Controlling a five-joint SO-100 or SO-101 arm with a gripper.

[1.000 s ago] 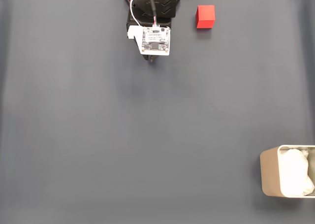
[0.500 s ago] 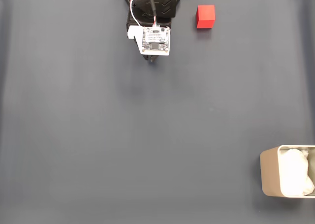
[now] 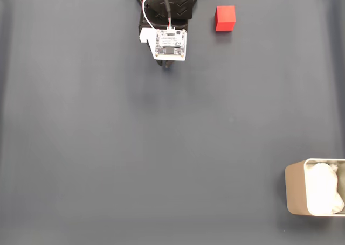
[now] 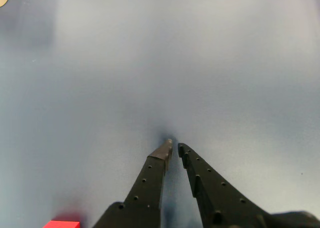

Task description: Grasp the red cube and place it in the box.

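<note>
Nothing has moved since the earlier frames: your arm and the things sit where they were. You have the red cube (image 3: 225, 18) resting on the dark surface (image 3: 161, 148) near the top edge of the fixed view, just to the right of the arm's black body and apart from it. In the wrist view the red cube (image 4: 62, 224) peeks in at the bottom left corner, beside the left finger. Your jaws (image 4: 175, 148) are nearly closed, tips a narrow slit apart, holding nothing, pointing at bare surface. The box (image 3: 295, 194) lies well apart at the lower right of the fixed view, white padding (image 3: 323, 188) inside.
</note>
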